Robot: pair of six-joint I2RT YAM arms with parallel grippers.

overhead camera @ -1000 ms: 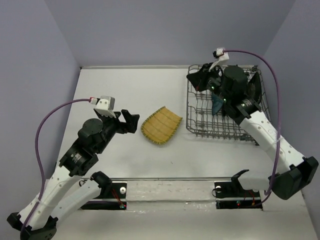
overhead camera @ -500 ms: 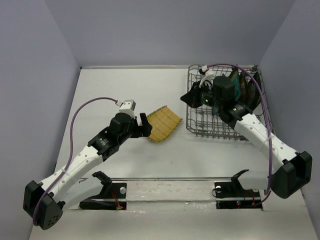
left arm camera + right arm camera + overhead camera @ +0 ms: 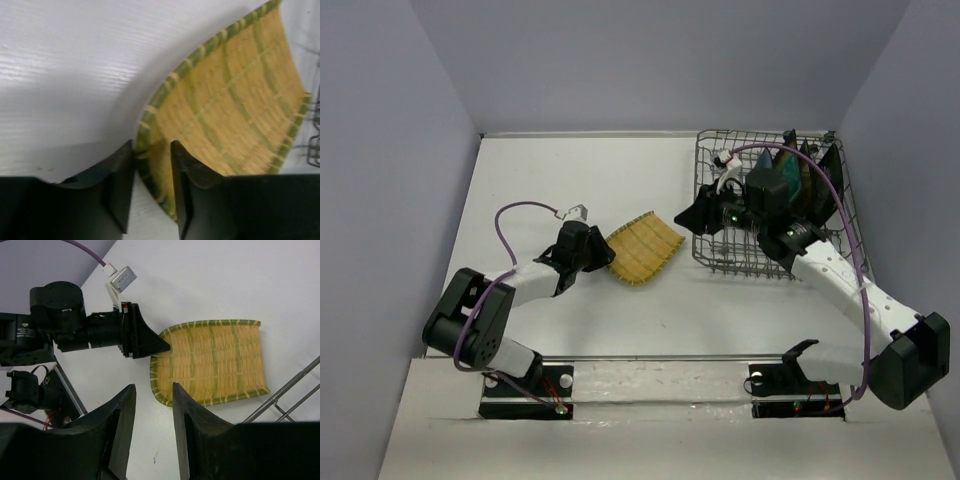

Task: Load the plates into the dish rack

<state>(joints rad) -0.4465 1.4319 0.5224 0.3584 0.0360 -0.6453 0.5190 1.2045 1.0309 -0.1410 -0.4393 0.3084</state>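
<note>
Four plates (image 3: 788, 172) stand in the dish rack (image 3: 715, 255), leaving the yellow ribbed plate (image 3: 642, 250) on the worktop (image 3: 570, 170), its rim between narrow-set left fingers (image 3: 120, 185), perhaps not yet gripped; right fingers (image 3: 120, 430) part-open, empty.

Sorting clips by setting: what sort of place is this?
Probably a lab test booth, not a kitchen: a white table closed in by plain lavender walls, holding a wire dish rack and a yellow ribbed plate.

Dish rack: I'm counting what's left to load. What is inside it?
Plates stand on edge at the dish rack's far right end. The right arm covers part, so their count is unclear.
</note>
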